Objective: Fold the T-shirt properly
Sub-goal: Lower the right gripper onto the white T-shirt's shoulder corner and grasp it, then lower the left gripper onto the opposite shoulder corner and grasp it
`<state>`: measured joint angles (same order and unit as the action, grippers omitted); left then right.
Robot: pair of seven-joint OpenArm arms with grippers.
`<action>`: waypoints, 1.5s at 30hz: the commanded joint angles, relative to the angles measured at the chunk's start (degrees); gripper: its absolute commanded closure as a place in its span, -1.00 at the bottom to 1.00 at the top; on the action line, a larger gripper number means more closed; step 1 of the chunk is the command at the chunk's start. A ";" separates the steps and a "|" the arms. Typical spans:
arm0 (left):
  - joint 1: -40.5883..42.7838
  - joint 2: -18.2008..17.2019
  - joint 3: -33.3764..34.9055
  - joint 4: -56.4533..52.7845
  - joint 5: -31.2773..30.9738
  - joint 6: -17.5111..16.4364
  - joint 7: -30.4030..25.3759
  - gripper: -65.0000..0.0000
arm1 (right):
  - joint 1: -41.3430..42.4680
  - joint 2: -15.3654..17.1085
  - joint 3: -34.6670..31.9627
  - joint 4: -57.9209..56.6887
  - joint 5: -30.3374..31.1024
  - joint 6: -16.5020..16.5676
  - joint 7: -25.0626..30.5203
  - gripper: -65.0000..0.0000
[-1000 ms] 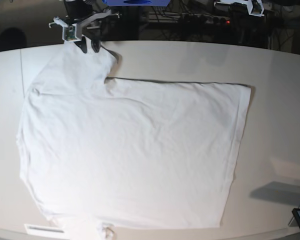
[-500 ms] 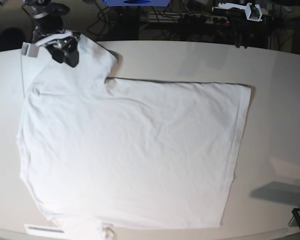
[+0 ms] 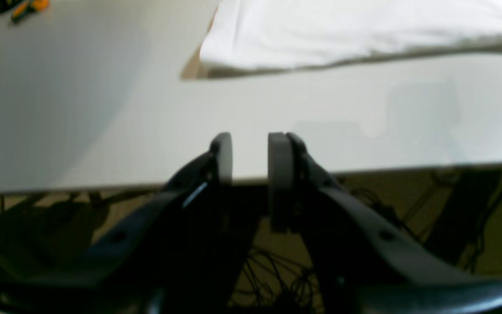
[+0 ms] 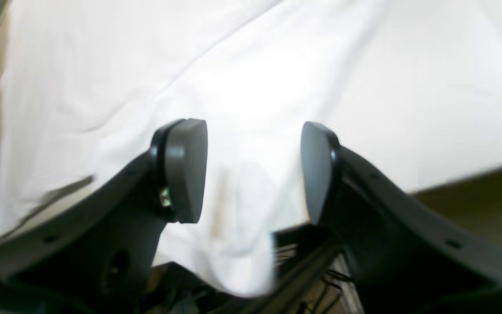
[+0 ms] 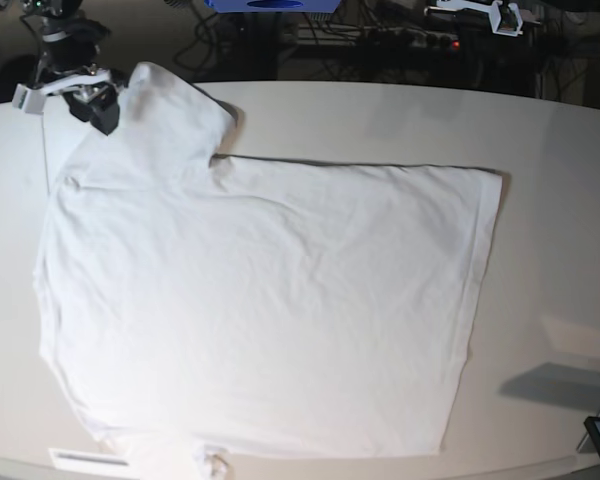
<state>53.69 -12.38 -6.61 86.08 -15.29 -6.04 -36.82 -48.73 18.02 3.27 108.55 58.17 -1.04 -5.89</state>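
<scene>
1. T-shirt (image 5: 270,300) lies spread flat on the surface (image 5: 560,220), far sleeve (image 5: 175,115) out; no body fold visible, so folding looks barely begun.
2. Cloth plain white, soft, lightly wrinkled, hems showing.
3. Right pincer (image 4: 251,168) gapes empty above the sleeve edge.
4. Left pincer (image 3: 249,157) narrowly parted, empty, off the surface's edge.

The setting was a robotics lab or test bench. A broad white worktable (image 5: 380,120) stood under bright light; behind it, in shadow, lay tangled cables (image 5: 380,40), powered electronics showing a red indicator lamp (image 5: 455,44), and a blue equipment housing (image 5: 270,5).
</scene>
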 commanded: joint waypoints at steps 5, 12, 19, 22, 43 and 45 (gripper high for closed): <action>0.95 -0.32 -0.29 0.64 -0.40 0.20 -1.64 0.53 | -0.02 -2.24 1.96 0.15 0.25 0.82 -3.47 -0.02; 0.95 -0.32 -0.29 0.64 -0.40 0.20 -1.64 0.53 | 1.30 -4.26 2.84 -3.01 0.25 0.91 -6.46 -0.02; 0.95 -0.32 -0.29 0.73 -0.49 0.20 -1.64 0.53 | 2.80 -4.70 2.75 -3.19 0.25 0.91 -10.42 -0.01; 0.95 -0.32 -0.29 0.73 -0.67 0.20 -1.64 0.53 | 2.80 -4.70 2.67 -3.19 0.25 0.91 -10.42 -0.01; -1.96 -0.59 0.15 6.97 -11.66 -0.95 14.80 0.01 | 4.03 -4.26 -2.43 -3.37 0.07 4.60 -10.42 0.97; -2.31 -2.34 0.15 8.47 -18.34 -3.67 18.84 -0.08 | 4.03 -4.26 -2.43 -3.37 -0.02 4.60 -11.03 0.98</action>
<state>50.83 -13.89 -6.22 93.54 -33.50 -9.52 -16.36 -44.12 13.30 0.71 104.44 57.93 2.96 -17.15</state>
